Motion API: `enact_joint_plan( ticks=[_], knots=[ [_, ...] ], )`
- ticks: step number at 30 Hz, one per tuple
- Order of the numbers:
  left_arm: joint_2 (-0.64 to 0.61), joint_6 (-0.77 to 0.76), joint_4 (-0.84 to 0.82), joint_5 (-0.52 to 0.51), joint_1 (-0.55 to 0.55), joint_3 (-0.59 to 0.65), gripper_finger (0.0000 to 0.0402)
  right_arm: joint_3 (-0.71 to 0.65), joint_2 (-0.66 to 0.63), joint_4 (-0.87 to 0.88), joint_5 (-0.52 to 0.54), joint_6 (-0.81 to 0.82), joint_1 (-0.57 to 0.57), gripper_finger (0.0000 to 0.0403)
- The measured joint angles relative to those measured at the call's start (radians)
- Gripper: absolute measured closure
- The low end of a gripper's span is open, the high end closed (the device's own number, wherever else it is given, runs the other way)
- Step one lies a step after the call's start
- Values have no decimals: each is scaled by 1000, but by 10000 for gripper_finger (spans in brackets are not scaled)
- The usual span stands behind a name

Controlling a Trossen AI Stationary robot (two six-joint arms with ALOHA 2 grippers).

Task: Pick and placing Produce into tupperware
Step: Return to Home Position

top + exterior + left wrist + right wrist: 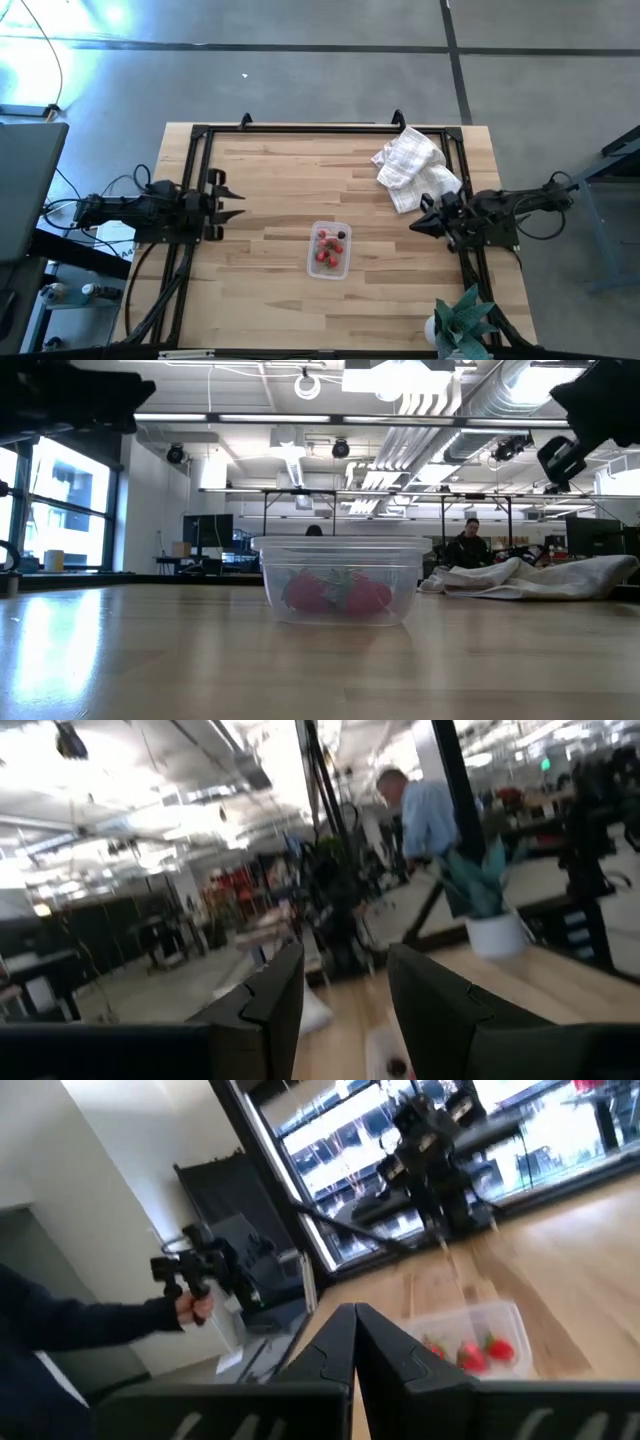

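The clear tupperware (pixel 329 250) stands on the wooden table near its middle, toward the near edge, with several small red pieces of produce (pixel 327 252) inside it, seen through its wall in the low view (pixel 338 595). My left gripper (pixel 236 200) hovers open at the table's left side, nothing between its fingers (pixel 345 1010). My right gripper (pixel 415 226) is shut and empty at the table's right side, pointing toward the tupperware (pixel 470 1342).
A white checked cloth (pixel 413 166) lies crumpled at the far right of the table. A potted plant (pixel 462 322) stands at the near right corner. A black frame (pixel 300 128) borders the table. People are in the room beyond.
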State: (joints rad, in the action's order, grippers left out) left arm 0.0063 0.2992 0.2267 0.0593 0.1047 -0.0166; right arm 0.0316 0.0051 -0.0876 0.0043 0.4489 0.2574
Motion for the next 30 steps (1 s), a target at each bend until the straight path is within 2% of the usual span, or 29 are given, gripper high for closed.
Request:
enact_joint_plan(
  ticks=[4, 12, 17, 24, 30],
  knots=[
    [0, -4, -82, -2, 0, 0, 266, -22, 6, 74, -3, 10, 0, 403],
    [0, 9, -233, -38, 0, 0, 266, -21, 15, 74, 8, -194, -3, 403],
    [22, 130, -234, -48, 0, 0, 266, -21, 16, 75, 11, -318, -2, 403],
    [24, 203, -232, -47, 0, 0, 266, -21, 71, 75, 14, -343, -3, 403],
    [24, 202, -232, -45, 0, 0, 266, -21, 158, 60, 115, -345, -3, 403]
  ],
)
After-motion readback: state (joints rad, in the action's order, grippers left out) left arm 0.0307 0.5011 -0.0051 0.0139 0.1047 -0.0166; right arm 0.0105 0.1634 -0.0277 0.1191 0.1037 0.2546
